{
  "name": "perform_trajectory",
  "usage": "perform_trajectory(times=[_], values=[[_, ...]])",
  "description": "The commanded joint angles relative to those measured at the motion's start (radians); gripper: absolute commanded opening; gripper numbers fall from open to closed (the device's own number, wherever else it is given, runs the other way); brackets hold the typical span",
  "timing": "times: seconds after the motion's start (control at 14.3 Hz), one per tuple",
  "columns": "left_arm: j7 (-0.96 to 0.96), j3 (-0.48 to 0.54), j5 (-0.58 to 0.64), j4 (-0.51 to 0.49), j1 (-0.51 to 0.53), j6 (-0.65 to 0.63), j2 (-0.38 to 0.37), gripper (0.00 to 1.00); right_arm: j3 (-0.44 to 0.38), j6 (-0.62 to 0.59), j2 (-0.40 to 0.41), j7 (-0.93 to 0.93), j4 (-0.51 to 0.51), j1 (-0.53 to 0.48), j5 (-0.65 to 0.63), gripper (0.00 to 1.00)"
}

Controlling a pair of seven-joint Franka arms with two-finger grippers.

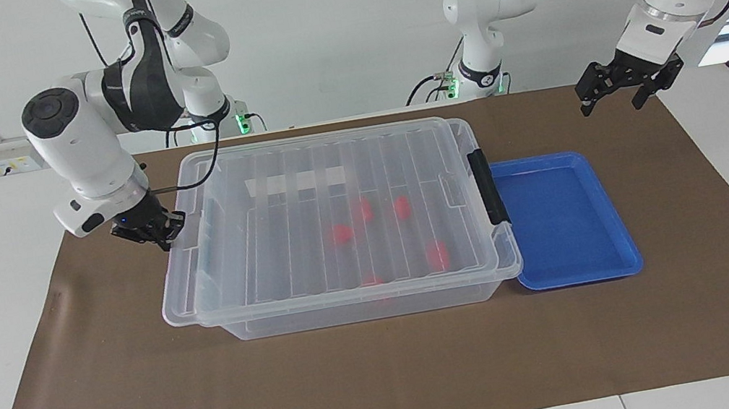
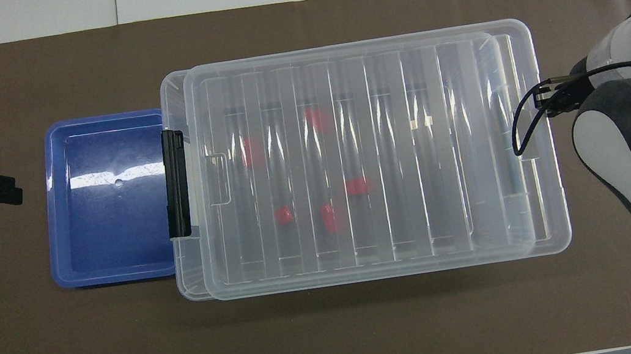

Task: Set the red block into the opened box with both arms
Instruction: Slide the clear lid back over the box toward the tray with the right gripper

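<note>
1. The right gripper [image 1: 153,232] has its fingertips pressed together at the lid's [image 1: 329,210] end edge, the one toward the right arm's end of the table; whether the tips pinch that edge or only touch it cannot be told.
2. Outward from those fingertips, the ribbed clear lid lies on the box [image 1: 366,306] and covers nearly all of it, overhanging the box at the gripper's end.
3. Under the lid, well in from the right gripper's fingertips, several red blocks lie on the box floor; one red block [image 1: 341,234] sits near the middle, the others scattered just beside it.
4. At the box end away from the right gripper stands a dark latch handle [image 1: 487,186], and touching that end lies the blue tray [image 1: 564,220].
5. The left gripper [image 1: 617,91] hangs in the air with its fingers spread apart, holding nothing, over the brown mat [image 1: 392,376] past the blue tray toward the left arm's end of the table; this arm waits.
</note>
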Motion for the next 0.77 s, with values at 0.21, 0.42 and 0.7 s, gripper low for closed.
perform_trajectory(times=[0.21, 0.42, 0.7], values=[[-0.009, -0.003, -0.015, -0.030, 0.013, 0.014, -0.026, 1.00, 0.054, 0.005, -0.019, 0.087, -0.026, -0.009, -0.003, 0.00], [-0.009, -0.003, -0.014, -0.030, 0.011, 0.014, -0.026, 1.00, 0.054, 0.004, -0.019, 0.090, -0.027, -0.009, -0.003, 0.00], [-0.009, -0.003, -0.014, -0.030, 0.013, 0.014, -0.026, 1.00, 0.057, 0.004, -0.019, 0.109, -0.027, -0.009, -0.003, 0.00]])
